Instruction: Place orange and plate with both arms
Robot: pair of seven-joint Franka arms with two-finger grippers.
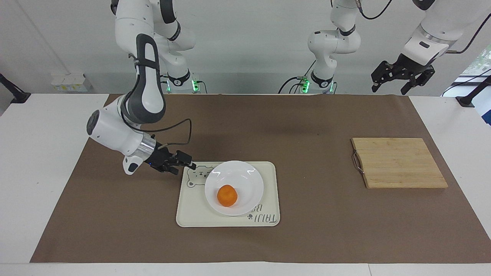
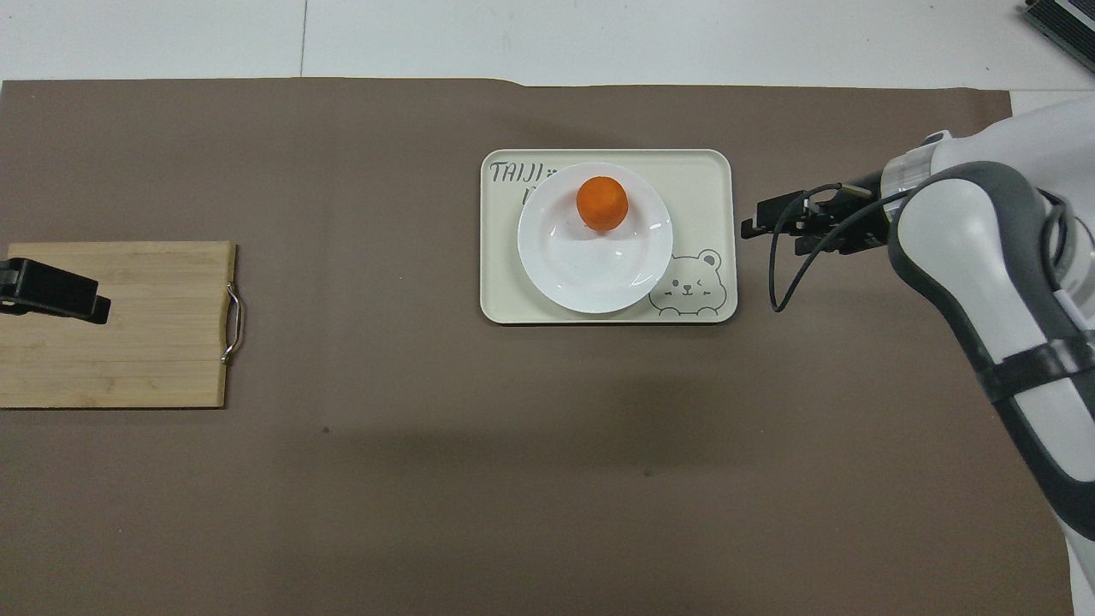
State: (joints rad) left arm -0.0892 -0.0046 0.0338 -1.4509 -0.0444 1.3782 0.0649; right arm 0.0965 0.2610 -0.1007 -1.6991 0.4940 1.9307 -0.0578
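**Plate and orange rest on the tray; right hand stands clear, empty**

The plate [image 1: 234, 188] sits flat on the cream tray [image 1: 268, 191], at the centre of the facing frame, slightly low, and the orange [image 1: 227, 195] lies in the plate's bowl, off-centre. Judging by this layout, both items look delivered: nothing grips them, and the plate's rim lies wholly inside the tray's edge.

The right hand [image 1: 183, 163], left of centre in the facing frame, hovers just off the tray's corner by the bear drawing, fingers spread wide and holding nothing. That gap suggests a release rather than an approach, though this is only a reading of the pose. The left hand [image 1: 401, 76], upper right of the facing frame, waits high, its fingers apart and empty.

The facing view shows that the right hand is raised off the brown mat and that the left hand hangs well above the bench. The overhead view cannot give height, but it shows the right hand [image 2: 774, 227] clear of the tray's outline, and the left hand [image 2: 51, 291] over the wooden cutting board [image 2: 154, 342] at mid-left.
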